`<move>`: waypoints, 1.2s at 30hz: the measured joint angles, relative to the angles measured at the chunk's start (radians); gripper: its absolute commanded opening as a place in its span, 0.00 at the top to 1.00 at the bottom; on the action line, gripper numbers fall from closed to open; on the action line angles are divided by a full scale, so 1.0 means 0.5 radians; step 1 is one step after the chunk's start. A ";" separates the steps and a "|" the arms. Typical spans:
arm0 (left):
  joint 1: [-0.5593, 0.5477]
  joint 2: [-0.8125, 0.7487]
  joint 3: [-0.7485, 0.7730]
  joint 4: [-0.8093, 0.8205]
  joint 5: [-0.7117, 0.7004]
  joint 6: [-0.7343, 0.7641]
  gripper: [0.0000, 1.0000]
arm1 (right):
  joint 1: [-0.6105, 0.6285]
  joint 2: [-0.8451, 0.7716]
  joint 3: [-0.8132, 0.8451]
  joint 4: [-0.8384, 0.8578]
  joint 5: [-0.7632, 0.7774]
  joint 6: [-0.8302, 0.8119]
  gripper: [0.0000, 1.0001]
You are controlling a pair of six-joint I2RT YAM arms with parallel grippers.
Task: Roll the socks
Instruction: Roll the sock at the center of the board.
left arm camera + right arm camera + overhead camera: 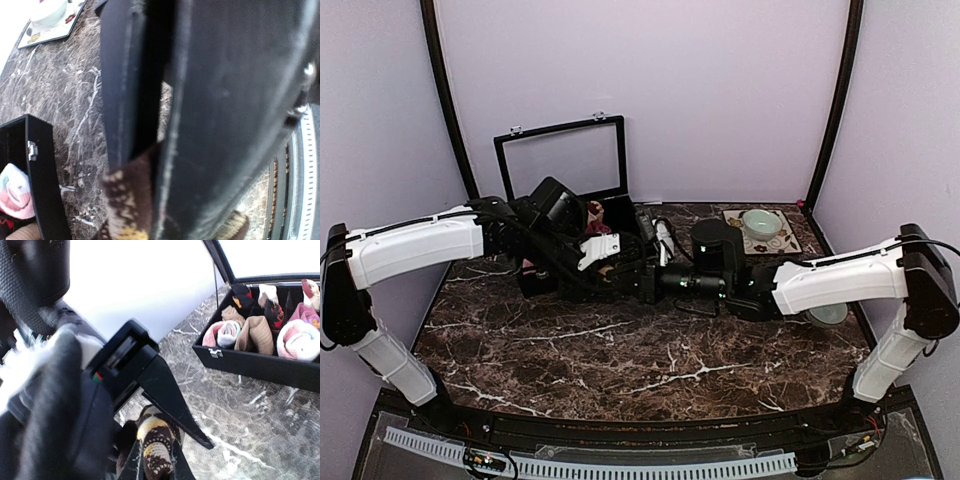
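A dark brown sock with tan checks (156,427) is held up well above the table between the two arms. My right gripper (155,440) is shut on it, one finger on each side. My left gripper (150,150) meets it from the opposite side, and the same brown sock (125,200) is between its closing black fingers (170,395). From above, the left gripper (610,262) and right gripper (638,282) meet just in front of the box, hiding the sock. A rolled pink and mint sock (227,332) lies in the box.
An open black box (260,365) of several rolled socks stands at the back left, with its lid (560,160) upright against the wall. A patterned tray (782,240) carrying a pale green bowl (760,220) sits at the back right. A pale round dish (828,315) lies under the right arm.
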 measured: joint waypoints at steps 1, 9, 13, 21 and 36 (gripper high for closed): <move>-0.002 -0.001 -0.008 0.012 -0.024 0.008 0.53 | 0.000 0.008 -0.007 0.031 0.008 0.055 1.00; -0.083 -0.002 -0.069 0.157 -0.472 0.112 0.85 | -0.036 0.105 -0.034 0.218 0.081 0.515 1.00; -0.101 -0.002 -0.076 0.235 -0.702 0.230 1.00 | -0.079 0.140 -0.016 0.274 0.072 0.663 0.87; -0.052 -0.005 0.053 0.064 -0.385 0.275 1.00 | -0.095 0.147 -0.016 0.353 0.030 0.655 0.45; 0.019 0.346 0.687 -0.936 1.443 0.320 1.00 | 0.074 -0.441 -0.288 0.465 -0.406 -0.494 0.63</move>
